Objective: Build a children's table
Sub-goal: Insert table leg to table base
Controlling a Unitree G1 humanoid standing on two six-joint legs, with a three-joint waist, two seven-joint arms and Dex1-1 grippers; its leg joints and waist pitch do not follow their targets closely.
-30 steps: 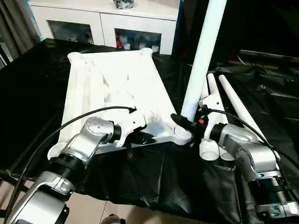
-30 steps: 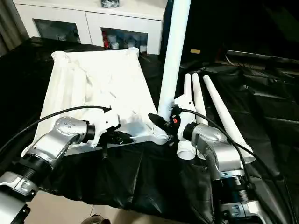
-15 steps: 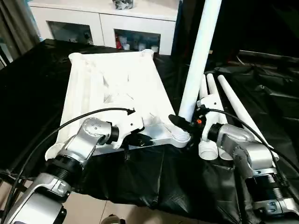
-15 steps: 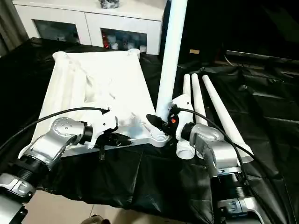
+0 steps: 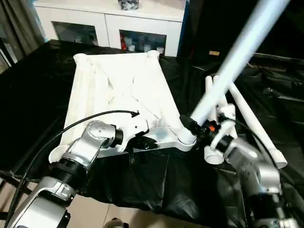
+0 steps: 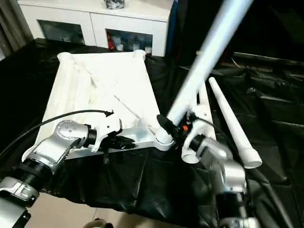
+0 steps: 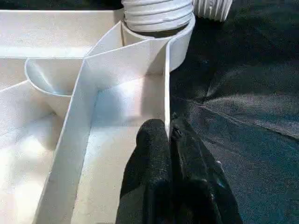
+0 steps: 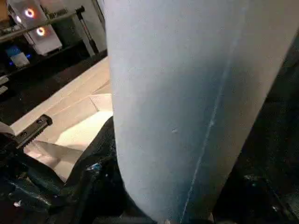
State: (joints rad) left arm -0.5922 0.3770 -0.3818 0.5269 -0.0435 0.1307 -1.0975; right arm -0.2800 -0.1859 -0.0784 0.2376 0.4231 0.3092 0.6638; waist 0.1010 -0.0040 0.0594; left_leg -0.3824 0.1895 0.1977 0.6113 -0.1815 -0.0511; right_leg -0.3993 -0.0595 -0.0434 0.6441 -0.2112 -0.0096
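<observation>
Lying ribbed side up on the black-draped bench, the tabletop (image 5: pixel 118 90) was pinched at its near wall by our left gripper (image 7: pixel 169 140). Our right gripper (image 5: pixel 198 130) clasped the leg (image 5: pixel 228 71) just above the near right socket (image 5: pixel 185 140), its long axis leaning away to the right, not plumb.

Work surface draped in black sheet (image 5: pixel 42 90), wrinkled, hanging over the near edge. Beyond its far edge, a white cabinet (image 5: pixel 109 19) with glass doors; small coloured items behind the glass. Grey curtain (image 5: pixel 16 23) at far left. Pale floor (image 5: pixel 99 211) below near edge. Dark background far right.
</observation>
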